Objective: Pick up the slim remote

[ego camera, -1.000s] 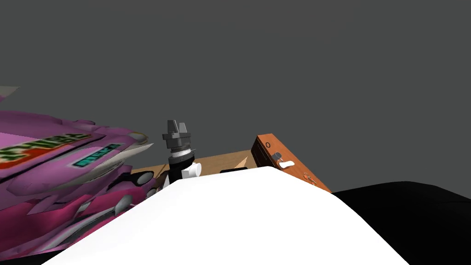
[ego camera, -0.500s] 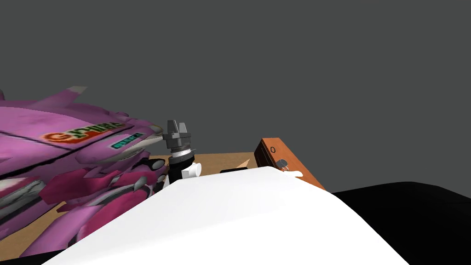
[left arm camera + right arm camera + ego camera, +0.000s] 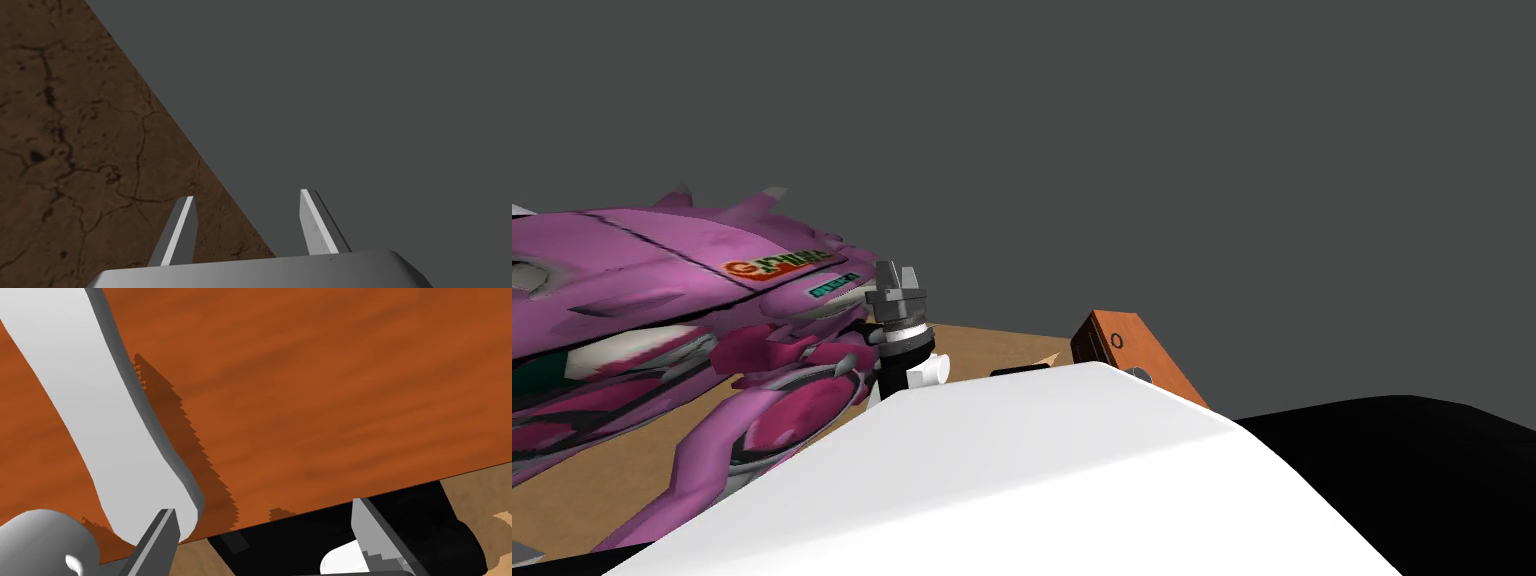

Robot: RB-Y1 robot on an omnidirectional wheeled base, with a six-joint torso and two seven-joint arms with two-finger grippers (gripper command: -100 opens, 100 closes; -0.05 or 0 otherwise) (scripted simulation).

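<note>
- The grey wall rises beyond both grippers. A black area lies out past the right arm's side.
- The top of the orange box runs under the right gripper. It looks flat and plain, so the remote probably sits level and would suit a low pinch.
- The pink toy bulks just beside the left gripper. That gripper points upward with its fingers apart and nothing between them. It is best left parked there, clear of the work.
- The orange box stands close under the right gripper, with the white remote on its top near one finger. I judge it the main hazard: come down rather than push forward, or a fingertip may strike the box or catch the remote.
- The slim remote is white and lies on top of the box. It sits at one of the right gripper's fingers and runs out past it.
- The right gripper's fingers are spread and grip nothing. It should centre across the remote's narrow width, then lower and close gently.
</note>
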